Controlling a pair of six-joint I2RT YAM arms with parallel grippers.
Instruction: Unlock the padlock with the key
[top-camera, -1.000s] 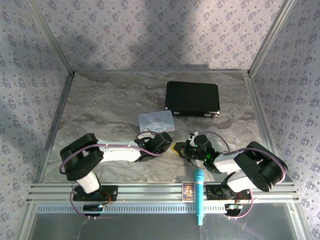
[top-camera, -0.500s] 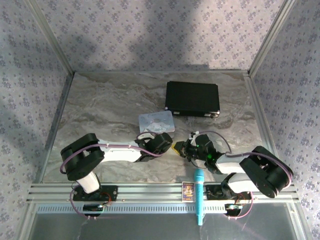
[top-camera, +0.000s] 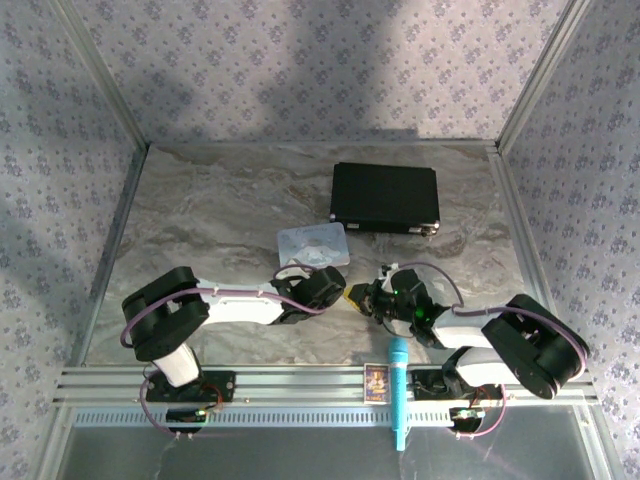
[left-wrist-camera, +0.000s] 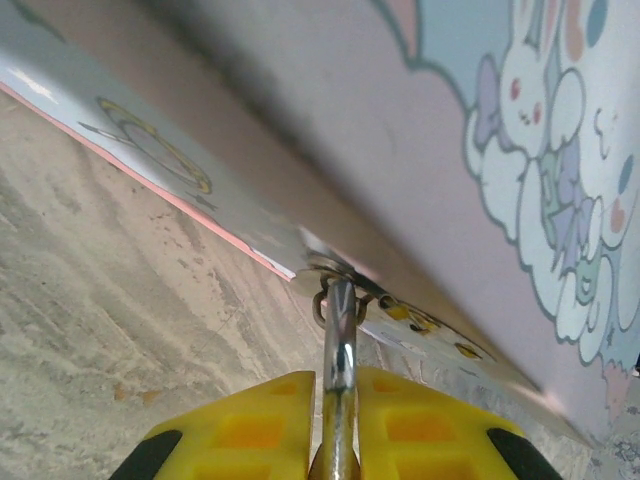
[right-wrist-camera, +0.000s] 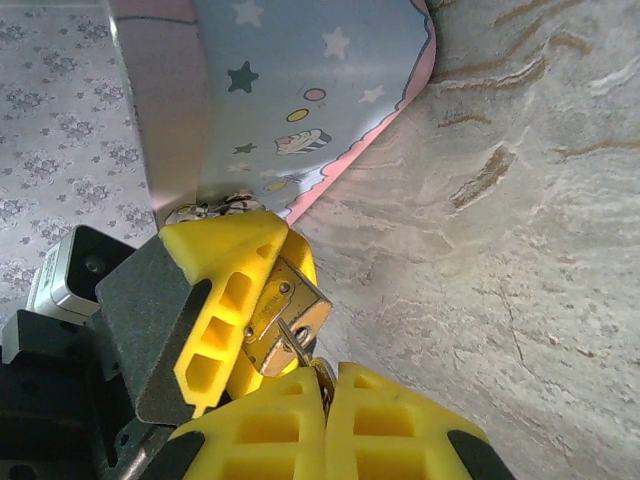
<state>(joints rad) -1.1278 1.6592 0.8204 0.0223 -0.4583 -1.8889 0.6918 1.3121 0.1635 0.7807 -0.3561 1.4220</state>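
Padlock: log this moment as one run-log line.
left claw shut on padlock | right claw shut on key | key at padlock keyhole | padlock beside pastel tin

We note lilac floral-patterned walls (top-camera: 300, 60) on three sides, a grey marbled tabletop (top-camera: 220, 210), slanting aluminium corner posts (top-camera: 100, 72), and broad soft shadows on the back wall.

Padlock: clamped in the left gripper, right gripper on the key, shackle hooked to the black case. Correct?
Wrong on the black case. The left wrist view shows the shackle hooked at the latch of the pastel tin. The left gripper on the padlock and right gripper on the key stand.
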